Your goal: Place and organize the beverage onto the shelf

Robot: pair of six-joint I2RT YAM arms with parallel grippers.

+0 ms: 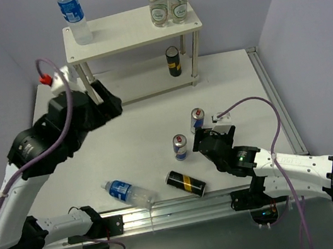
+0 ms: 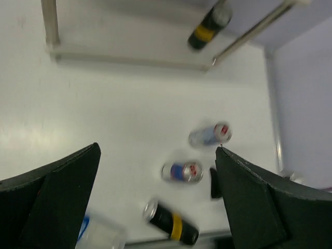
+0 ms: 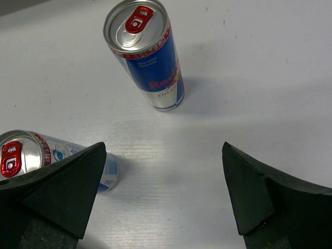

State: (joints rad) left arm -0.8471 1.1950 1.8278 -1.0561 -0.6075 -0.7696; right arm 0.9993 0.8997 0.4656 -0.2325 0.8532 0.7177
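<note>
**Ana:** Where do the drinks stand?

**Ben:** Four are on the shelf point(image 1: 132, 33), at twelve o'clock on the table point(image 1: 136, 136). The upright water bottle point(image 1: 73, 15) is on the top board, at its nine o'clock end. The upright dark can point(image 1: 173, 61) is on the lower board, toward three o'clock.

**Ana:** And the pair of green-capped bottles point(image 1: 159, 4)?

**Ben:** They're on the top board too, side by side at the three o'clock end, well apart from the water bottle.

**Ana:** And the other four drinks?

**Ben:** All down on the table. The far slim can point(image 1: 197, 120) and the near slim can point(image 1: 180, 147) stand upright just right of the middle. The far one is at about one o'clock from the near one. The fallen dark can point(image 1: 186, 182) lies on its side near the front edge at six o'clock. The fallen water bottle point(image 1: 129, 193) lies at its nine o'clock, not touching it.

**Ana:** What about the arms?

**Ben:** The left gripper point(image 2: 156, 149) hangs before the shelf's left legs, at roughly ten o'clock on the table. Its jaws are spread wide with nothing between them. The right gripper point(image 3: 163, 150) sits at four o'clock from the slim cans, also splayed apart and empty. From its wrist the far slim can is straight ahead at twelve. The near one is tucked beside one finger at eight o'clock, and I can't tell whether it touches.
</note>
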